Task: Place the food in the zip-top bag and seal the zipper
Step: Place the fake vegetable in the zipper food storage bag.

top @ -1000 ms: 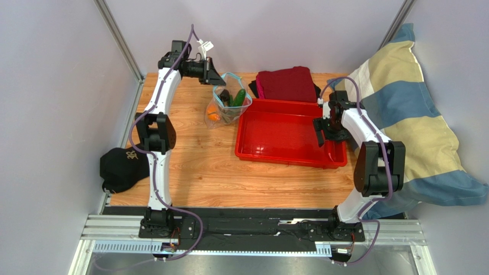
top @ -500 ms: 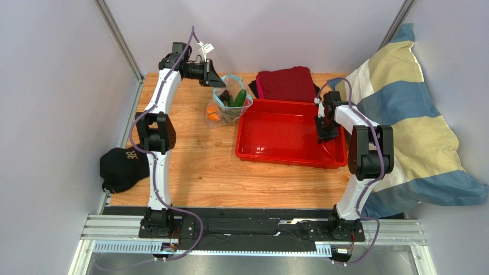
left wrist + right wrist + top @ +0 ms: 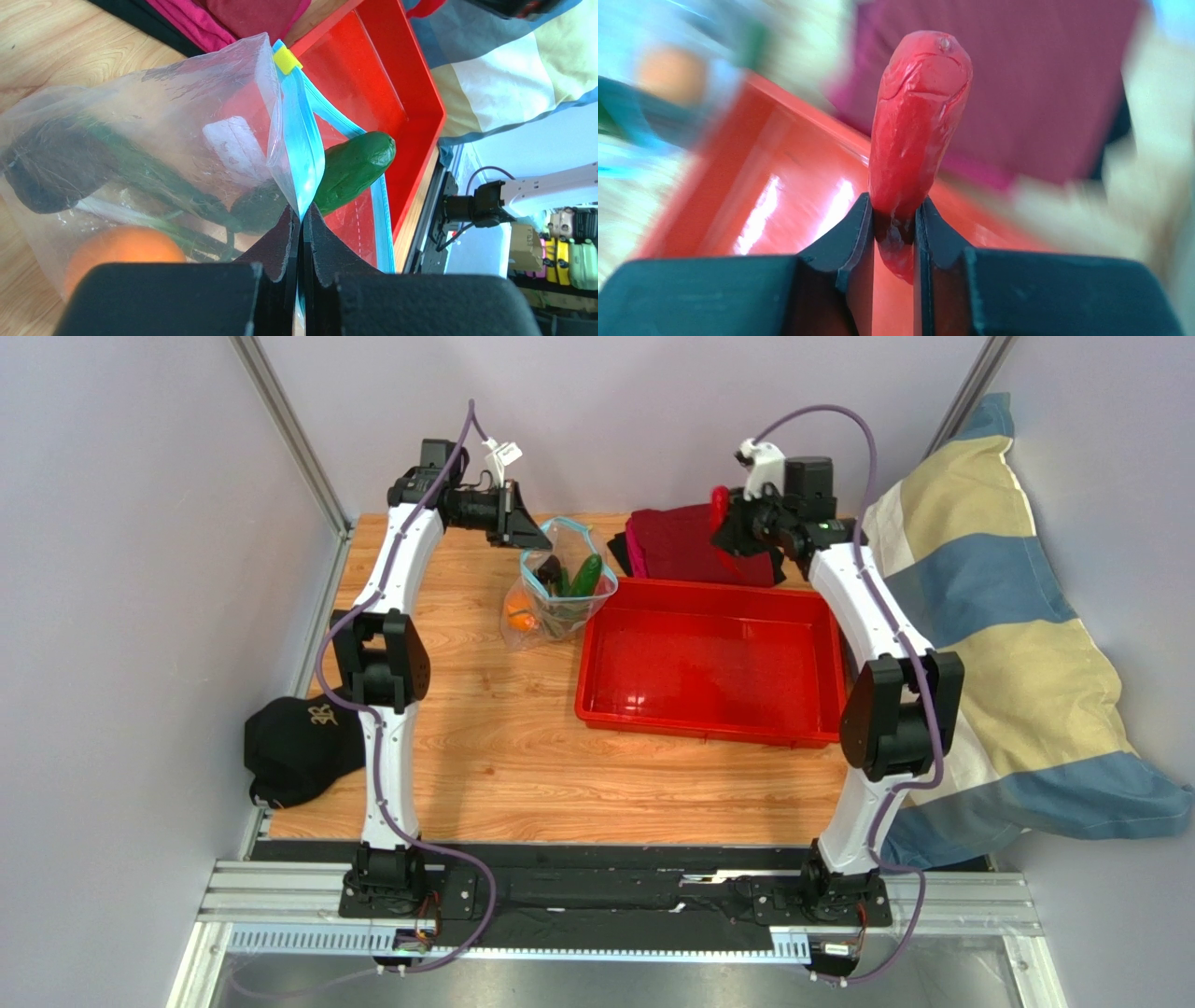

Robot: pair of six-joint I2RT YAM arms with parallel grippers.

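Observation:
The clear zip-top bag (image 3: 558, 592) stands open at the back of the table, left of the red tray (image 3: 701, 703). My left gripper (image 3: 300, 218) is shut on its bluish zipper (image 3: 298, 143) strip, holding the mouth up; the same gripper (image 3: 530, 532) shows in the top view. Inside the bag lie an orange fruit (image 3: 116, 253), a green vegetable (image 3: 352, 165), green onion stalks (image 3: 151, 189) and a dark round piece (image 3: 49, 175). My right gripper (image 3: 892, 218) is shut on a red chili (image 3: 917, 119), raised above the tray's back edge (image 3: 724, 518).
A folded dark red cloth (image 3: 694, 546) lies behind the tray. A black cap (image 3: 292, 745) sits at the table's left edge. A striped pillow (image 3: 1024, 658) leans against the right side. Grey walls enclose the table.
My right gripper closed on the red chili at the tray's right end, then rose and swung to the back, above the cloth. The left gripper and bag stayed put.

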